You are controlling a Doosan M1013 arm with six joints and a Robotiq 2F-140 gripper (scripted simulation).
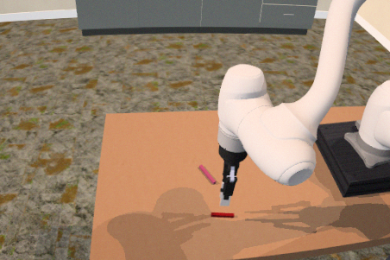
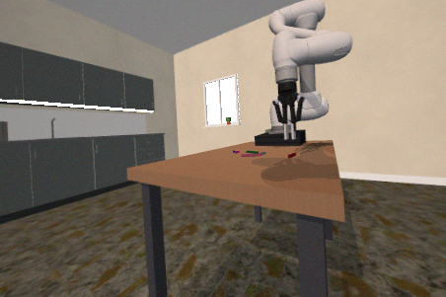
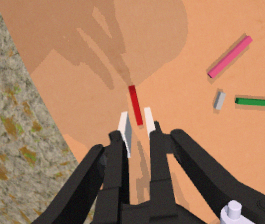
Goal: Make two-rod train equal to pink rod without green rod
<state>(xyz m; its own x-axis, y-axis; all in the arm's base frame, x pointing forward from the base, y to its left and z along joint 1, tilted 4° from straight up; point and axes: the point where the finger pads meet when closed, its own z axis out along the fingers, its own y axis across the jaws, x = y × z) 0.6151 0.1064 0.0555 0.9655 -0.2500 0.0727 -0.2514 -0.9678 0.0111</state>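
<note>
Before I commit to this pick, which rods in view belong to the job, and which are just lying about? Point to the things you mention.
For the job:
- red rod (image 1: 223,215) (image 2: 292,155) (image 3: 136,105): train, 7
- magenta rod (image 2: 237,152): train, 2
- pink rod (image 1: 207,174) (image 2: 251,155) (image 3: 230,56): the length to match, 9, stays out

Just lying about:
- green rod (image 2: 252,152) (image 3: 255,102): barred
- grey rod (image 2: 262,153) (image 3: 219,100): not needed
- tiny dark rod (image 2: 234,151) beside the magenta: colour unclear

Even, moderately bright lighting over the table (image 1: 142,152) (image 2: 222,171). Top: broad, soft-edged shadows of the arm (image 1: 276,139) lie across the near part of the wood, overlapping in lighter and darker layers. Exterior: the window (image 2: 221,101) is blown out to white, and a glaring white strip runs beneath the wall cabinets (image 2: 51,77); the ceiling is dull grey. Fine grain; small rods (image 2: 252,152) coarsely resolved. Wrist: narrow shadows edge the rods (image 3: 230,57).
</note>
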